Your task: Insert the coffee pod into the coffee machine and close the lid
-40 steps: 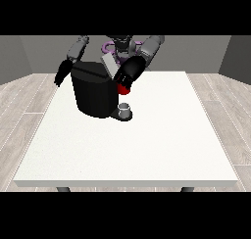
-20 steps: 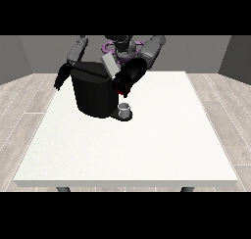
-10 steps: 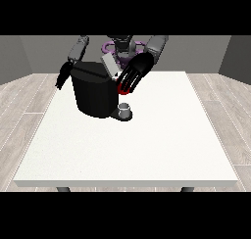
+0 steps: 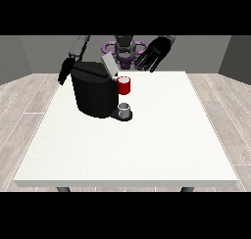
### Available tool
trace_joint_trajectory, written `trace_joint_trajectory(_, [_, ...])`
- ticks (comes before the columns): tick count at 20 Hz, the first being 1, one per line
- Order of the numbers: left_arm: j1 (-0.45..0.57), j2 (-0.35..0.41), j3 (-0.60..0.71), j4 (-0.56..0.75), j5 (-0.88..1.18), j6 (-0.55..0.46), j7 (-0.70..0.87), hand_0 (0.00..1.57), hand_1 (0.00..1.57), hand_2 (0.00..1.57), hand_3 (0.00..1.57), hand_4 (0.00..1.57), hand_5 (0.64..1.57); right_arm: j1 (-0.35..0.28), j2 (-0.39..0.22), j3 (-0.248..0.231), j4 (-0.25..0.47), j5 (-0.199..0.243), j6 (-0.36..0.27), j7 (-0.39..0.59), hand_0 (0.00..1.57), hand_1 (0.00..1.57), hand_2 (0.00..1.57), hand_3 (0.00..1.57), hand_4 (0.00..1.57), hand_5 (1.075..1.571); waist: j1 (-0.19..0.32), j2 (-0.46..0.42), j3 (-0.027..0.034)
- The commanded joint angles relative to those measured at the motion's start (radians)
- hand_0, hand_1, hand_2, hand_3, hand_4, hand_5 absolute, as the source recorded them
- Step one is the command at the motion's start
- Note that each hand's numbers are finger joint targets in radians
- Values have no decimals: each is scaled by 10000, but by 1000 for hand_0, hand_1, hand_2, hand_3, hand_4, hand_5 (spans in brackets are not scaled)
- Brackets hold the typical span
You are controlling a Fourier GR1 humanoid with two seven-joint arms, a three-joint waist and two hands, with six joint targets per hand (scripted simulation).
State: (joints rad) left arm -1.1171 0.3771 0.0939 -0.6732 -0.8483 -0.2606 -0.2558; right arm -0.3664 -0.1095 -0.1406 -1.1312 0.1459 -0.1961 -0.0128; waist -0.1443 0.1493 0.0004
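Above the table's far edge, hand at the view's right point(image 4: 156, 51) raised with fingers spread, holding nothing, well clear of the coffee machine point(image 4: 94, 88), lid point(image 4: 109, 65) tilted up; pod not discernible; closing step apparently next: reach back, press lid down.

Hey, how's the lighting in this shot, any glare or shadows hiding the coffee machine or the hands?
Front view: even, soft light with no glare on the white table. The black coffee machine reads dark, so its surface detail is hard to tell. The red thing at the machine stands out clearly. The robot hand at the view's right shows spread fingers; the one at the view's left blends into the machine's dark edge.
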Motion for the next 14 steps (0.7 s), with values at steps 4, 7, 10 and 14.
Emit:
trace_joint_trajectory(4, [2112,-2277,2030,-17,2887,103,-769,0,0,0,0,418,1571,1430,163,-56,310,58,-168,-332,0,0,0,0,0,1571,1307,-1748,-29])
trace_joint_trajectory(7, [2886,-2854,3227,183,4266,-31,-867,0,0,0,0,0,1571,1797,36,-251,236,-80,-137,-325,0,0,0,0,0,1571,1627,-2367,-34])
trace_joint_trajectory(10, [4387,-3286,3069,226,4319,-211,-929,0,0,0,0,394,1571,2799,160,-255,343,-155,-39,-545,0,0,0,0,0,1571,2154,-3612,-8])
trace_joint_trajectory(14, [5514,-3138,3055,256,4362,-293,-996,0,0,0,0,372,1571,2887,405,292,-668,-367,654,-786,0,0,0,0,0,1571,1814,-4337,-10])
